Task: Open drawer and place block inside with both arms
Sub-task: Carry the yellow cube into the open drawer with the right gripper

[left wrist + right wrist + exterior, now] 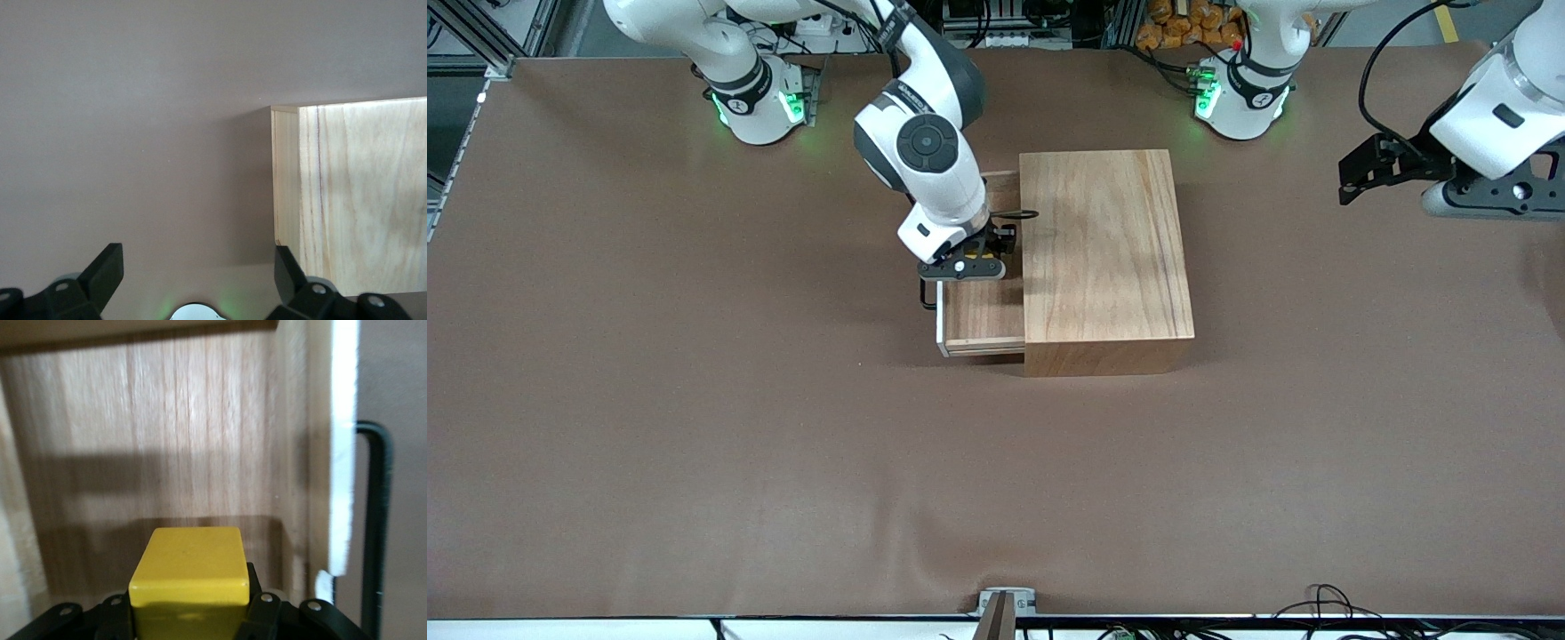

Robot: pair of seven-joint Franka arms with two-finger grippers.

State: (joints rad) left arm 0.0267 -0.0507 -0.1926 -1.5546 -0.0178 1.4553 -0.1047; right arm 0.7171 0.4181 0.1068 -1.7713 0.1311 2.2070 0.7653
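The wooden box (1103, 258) stands mid-table with its drawer (983, 313) pulled out toward the right arm's end. The drawer's white-edged front panel (340, 453) and black wire handle (377, 520) show in the right wrist view. My right gripper (971, 260) is over the open drawer, shut on the yellow block (190, 577), which hangs well above the drawer floor (167, 453). My left gripper (1353, 180) is open and empty, up in the air over the table toward the left arm's end. Its fingers (107, 270) frame bare table, and a corner of the box (353, 193) shows beside them.
The brown table (694, 427) stretches wide around the box. The arms' green-lit bases (760, 102) stand along the table edge farthest from the front camera. Cables lie at the nearest edge (1325, 604).
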